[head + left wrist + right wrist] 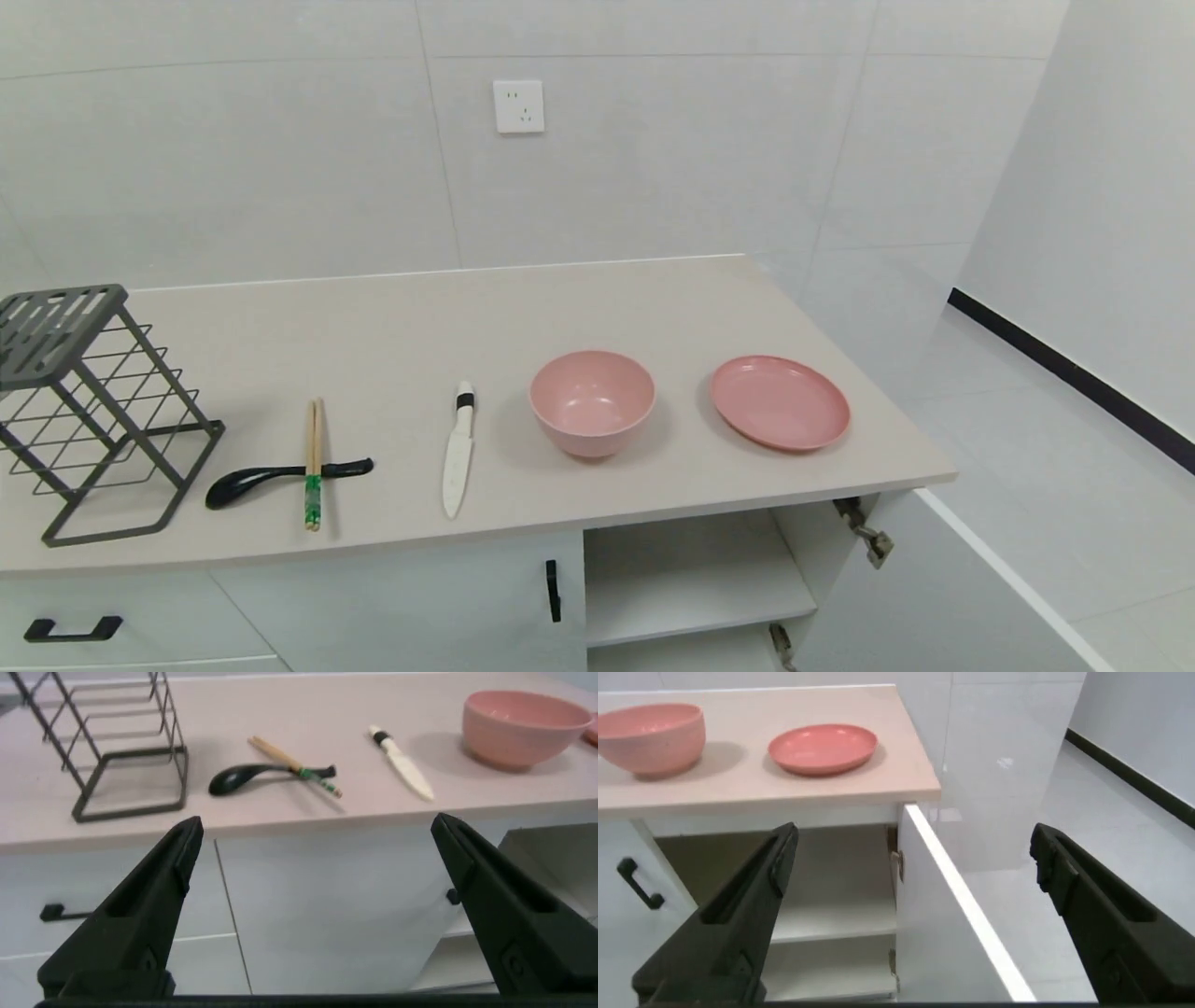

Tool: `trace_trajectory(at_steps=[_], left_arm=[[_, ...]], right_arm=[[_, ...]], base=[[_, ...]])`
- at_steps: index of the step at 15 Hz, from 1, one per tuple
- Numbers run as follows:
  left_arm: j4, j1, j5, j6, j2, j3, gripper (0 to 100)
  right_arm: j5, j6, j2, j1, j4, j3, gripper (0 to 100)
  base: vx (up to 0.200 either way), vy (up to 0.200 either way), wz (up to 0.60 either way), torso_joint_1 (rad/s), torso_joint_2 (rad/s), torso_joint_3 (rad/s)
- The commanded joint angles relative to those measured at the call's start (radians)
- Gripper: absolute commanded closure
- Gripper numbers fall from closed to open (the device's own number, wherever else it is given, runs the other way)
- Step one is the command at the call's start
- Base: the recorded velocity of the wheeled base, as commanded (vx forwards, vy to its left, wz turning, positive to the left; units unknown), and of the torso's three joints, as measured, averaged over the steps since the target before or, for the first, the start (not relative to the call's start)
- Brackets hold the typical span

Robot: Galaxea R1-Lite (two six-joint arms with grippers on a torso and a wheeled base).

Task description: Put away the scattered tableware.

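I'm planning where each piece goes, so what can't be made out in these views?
Rack: left side cut off by the head view's edge.
Open cabinet: the space under its shelf is cut off by the head view's bottom edge; in the right wrist view the right gripper covers part of its inside.
Spoon: chopsticks lie across its handle, hiding that stretch.
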Motion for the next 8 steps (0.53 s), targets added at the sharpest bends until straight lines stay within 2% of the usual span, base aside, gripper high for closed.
trace_trajectory(at_steps=[1,3,6,8], left_arm=[[-0.001,0.000,0.000,0.000,0.001,0.000,0],[0.000,0.000,-0.001,-0.001,0.001,0.000,0],[-0.001,0.000,-0.001,0.000,0.001,0.000,0],[0.000,0.000,-0.001,0.000,0.001,0.000,0]], right_arm=[[0.000,0.000,0.000,0.000,0.001,0.000,0],[0.000,0.000,0.000,0.000,0.001,0.000,0],[0.000,-0.002,0.000,0.000,0.001,0.000,0],[0.000,0.000,0.000,0.000,0.001,0.000,0]], base=[[0.000,0.000,0.00,0.310,-0.54,-0.271],[0.000,0.000,0.00,0.230,-0.47,-0.219],[0.200,0.000,0.00,0.053,-0.12,-0.066],[0.000,0.000,0.00,0.129,-0.23,-0.107]])
